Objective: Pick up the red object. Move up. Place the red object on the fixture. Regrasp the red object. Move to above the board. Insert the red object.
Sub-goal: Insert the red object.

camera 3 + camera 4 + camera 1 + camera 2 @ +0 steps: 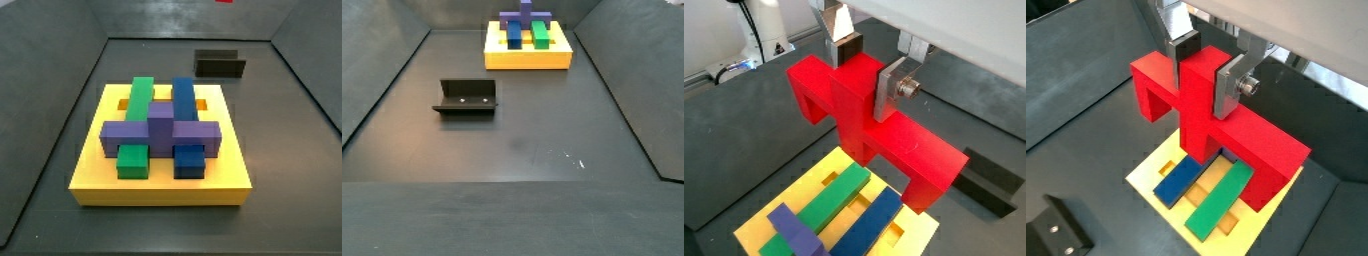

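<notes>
Gripper [1208,62] is clenching the red object [1227,135] by its centre stub in both wrist views; piece is hanging above the board [1165,170]; fixture [465,98] is standing apart.

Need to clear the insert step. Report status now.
Claw shut on the red object, held above the board, seen in both wrist views. Not yet inserted. Fixture empty, off to the side. Nothing in the way.

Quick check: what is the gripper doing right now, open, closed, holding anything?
Gripper: closed on the centre stub of the red object, holding it in the air above the board, as both wrist views show.
</notes>
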{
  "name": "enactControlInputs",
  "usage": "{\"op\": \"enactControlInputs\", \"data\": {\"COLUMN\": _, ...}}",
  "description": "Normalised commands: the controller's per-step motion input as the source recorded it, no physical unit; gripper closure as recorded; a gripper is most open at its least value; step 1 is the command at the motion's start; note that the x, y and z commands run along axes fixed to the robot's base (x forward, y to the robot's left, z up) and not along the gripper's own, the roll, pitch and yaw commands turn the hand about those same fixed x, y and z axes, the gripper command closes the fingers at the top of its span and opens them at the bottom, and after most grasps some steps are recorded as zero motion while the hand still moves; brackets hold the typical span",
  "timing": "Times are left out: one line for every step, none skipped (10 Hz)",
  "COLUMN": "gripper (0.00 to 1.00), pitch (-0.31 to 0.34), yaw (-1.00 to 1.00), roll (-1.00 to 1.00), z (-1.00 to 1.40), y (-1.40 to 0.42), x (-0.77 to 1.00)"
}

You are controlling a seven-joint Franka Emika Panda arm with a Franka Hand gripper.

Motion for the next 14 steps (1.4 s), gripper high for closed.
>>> {"op": "enactControlInputs", "data": {"gripper": 1.0, "pitch": 0.0, "yaw": 0.0, "roll": -0.02, "z": 0.0, "y": 0.0, "x": 0.03}}
{"op": "enactControlInputs", "data": {"gripper": 1.0, "pitch": -0.077, "yaw": 0.0, "roll": -0.18, "z": -0.4, "y": 0.17, "x": 0.09}}
{"op": "enactControlInputs", "data": {"gripper": 1.0, "pitch": -0.184, "yaw": 0.0, "roll": -0.22, "z": -0.6, "y": 0.31, "x": 0.03}}
{"op": "enactControlInputs", "data": {"gripper": 1.0, "pitch": -0.226, "yaw": 0.01, "roll": -0.17, "z": -0.63, "y": 0.41, "x": 0.0}}
{"op": "enactControlInputs", "data": {"gripper": 1.0, "pitch": -0.231, "yaw": 0.06, "roll": -0.21, "z": -0.58, "y": 0.38, "x": 0.0}}
{"op": "enactControlInputs", "data": {"gripper": 1.0, "pitch": -0.237, "yaw": 0.04, "roll": -0.28, "z": -0.46, "y": 0.25, "x": 0.0}}
{"op": "enactControlInputs", "data": {"gripper": 1.0, "pitch": -0.224, "yaw": 0.04, "roll": -0.34, "z": -0.36, "y": 0.13, "x": 0.0}}
{"op": "enactControlInputs", "data": {"gripper": 1.0, "pitch": -0.28, "yaw": 0.08, "roll": -0.03, "z": -0.63, "y": -0.28, "x": -0.16}}
{"op": "enactControlInputs", "data": {"gripper": 1.0, "pitch": -0.291, "yaw": 0.02, "roll": 0.0, "z": -0.67, "y": -0.23, "x": -0.19}}
{"op": "enactControlInputs", "data": {"gripper": 1.0, "pitch": -0.281, "yaw": 0.0, "roll": 0.0, "z": -0.71, "y": -0.04, "x": -0.2}}
{"op": "enactControlInputs", "data": {"gripper": 1.0, "pitch": -0.263, "yaw": 0.01, "roll": 0.0, "z": -0.69, "y": 0.0, "x": -0.22}}
{"op": "enactControlInputs", "data": {"gripper": 1.0, "pitch": -0.251, "yaw": 0.05, "roll": 0.0, "z": -0.55, "y": 0.0, "x": -0.19}}
{"op": "enactControlInputs", "data": {"gripper": 1.0, "pitch": 0.0, "yaw": 0.03, "roll": 0.04, "z": -0.42, "y": 0.0, "x": 0.0}}
{"op": "enactControlInputs", "data": {"gripper": 1.0, "pitch": 0.024, "yaw": 0.0, "roll": 0.1, "z": -0.38, "y": 0.0, "x": 0.04}}
